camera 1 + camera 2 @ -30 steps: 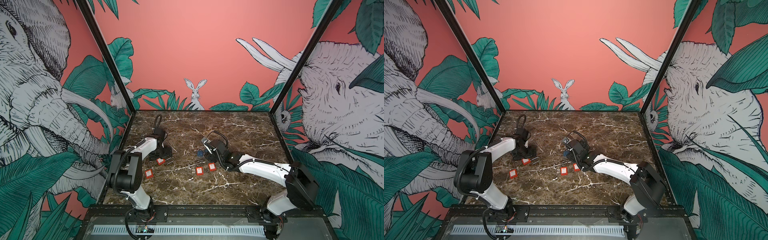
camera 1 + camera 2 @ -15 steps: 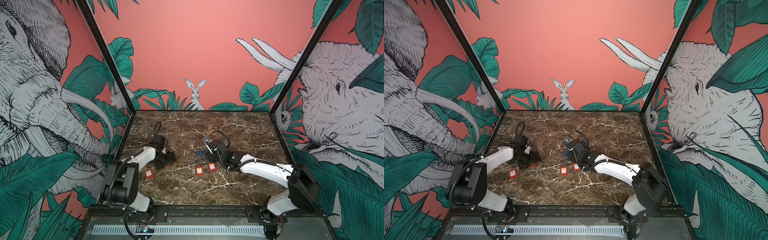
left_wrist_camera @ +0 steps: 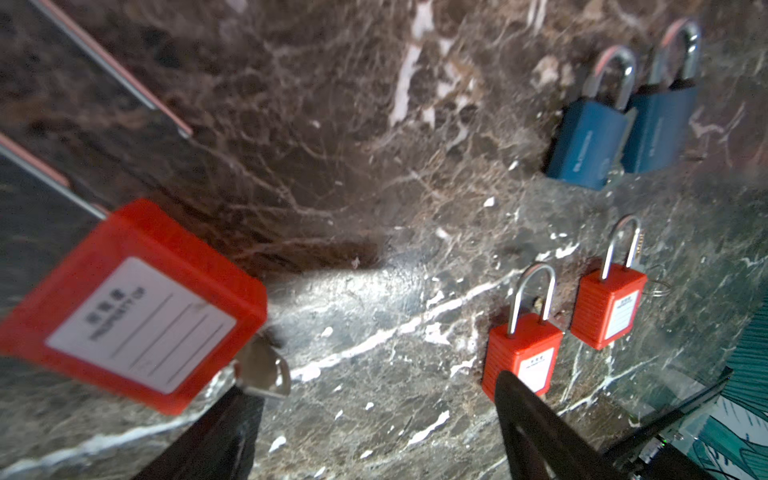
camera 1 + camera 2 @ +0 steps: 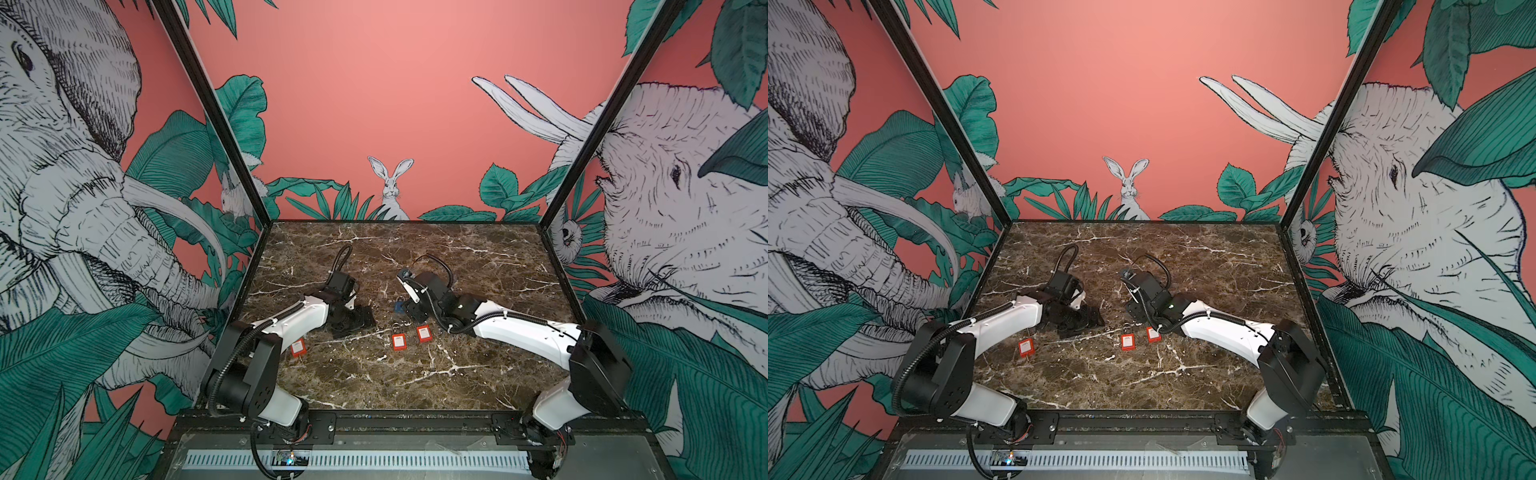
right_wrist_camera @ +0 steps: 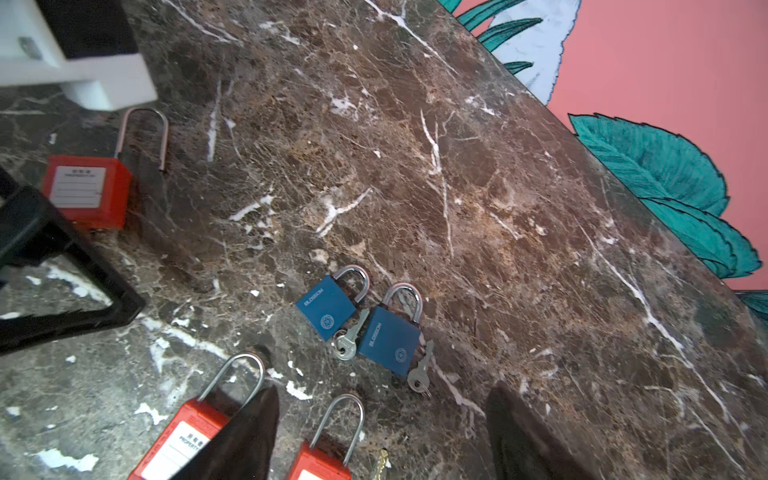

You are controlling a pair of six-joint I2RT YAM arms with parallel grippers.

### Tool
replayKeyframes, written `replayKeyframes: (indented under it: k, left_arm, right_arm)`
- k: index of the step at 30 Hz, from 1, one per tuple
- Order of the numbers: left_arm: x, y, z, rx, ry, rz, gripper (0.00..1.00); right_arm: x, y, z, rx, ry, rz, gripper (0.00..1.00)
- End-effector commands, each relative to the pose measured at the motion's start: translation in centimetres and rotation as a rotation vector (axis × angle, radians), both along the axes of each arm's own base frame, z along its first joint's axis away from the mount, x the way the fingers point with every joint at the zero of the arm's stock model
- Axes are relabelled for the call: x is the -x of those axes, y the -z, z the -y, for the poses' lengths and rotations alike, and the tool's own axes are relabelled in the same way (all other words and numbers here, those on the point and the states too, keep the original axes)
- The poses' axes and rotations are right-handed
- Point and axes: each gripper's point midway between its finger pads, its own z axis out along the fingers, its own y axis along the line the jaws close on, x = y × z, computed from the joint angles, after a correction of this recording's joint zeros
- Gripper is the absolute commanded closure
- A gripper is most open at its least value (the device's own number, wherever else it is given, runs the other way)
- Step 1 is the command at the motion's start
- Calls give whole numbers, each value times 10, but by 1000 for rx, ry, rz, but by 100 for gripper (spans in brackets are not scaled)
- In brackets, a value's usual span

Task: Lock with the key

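Left end effector (image 3: 376, 386) and right end effector (image 5: 382, 392) stand apart, empty; pinching the flat key (image 5: 347, 338) may shove adjacent blue padlocks (image 5: 390, 338).

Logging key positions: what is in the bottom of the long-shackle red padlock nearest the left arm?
The head of a silver key juts from the bottom of the red padlock. Its blade is covered by the padlock's body, so how deep it sits cannot be seen.

- One blue padlock (image 5: 328, 305), mid-table, is showing BLOSSOM in white.
- The blue padlock beside it (image 5: 390, 336) is carrying the same word.
- A near red padlock (image 5: 199, 413) is displaying PROPERTY on its white label (image 5: 183, 446).
- The left red padlock (image 3: 137, 232) is showing a blurred PROPERTY OF.
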Motion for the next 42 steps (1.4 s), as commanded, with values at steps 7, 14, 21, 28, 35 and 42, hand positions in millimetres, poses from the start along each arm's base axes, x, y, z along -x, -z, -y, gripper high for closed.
replayKeyframes:
  k: [7, 14, 21, 28, 35, 42]
  left_arm:
    - [-49, -82, -59, -183, -73, 328, 11]
    - [-91, -109, -122, -213, -274, 411, 11]
    - [-110, -112, -128, -220, -280, 432, 10]
    - [-105, -98, -126, -211, -272, 412, 9]
    - [-102, -96, -128, -217, -274, 413, 8]
    - [-101, -98, -134, -252, -276, 421, 8]
  right_arm:
    - [37, 25, -78, -82, -324, -297, 29]
    - [40, 54, -131, -9, -454, -436, 30]
    - [56, 69, -171, -4, -575, -485, 25]
    - [59, 88, -193, 4, -600, -512, 23]
    - [34, 111, -202, 55, -519, -436, 24]
    - [25, 128, -205, 94, -487, -389, 27]
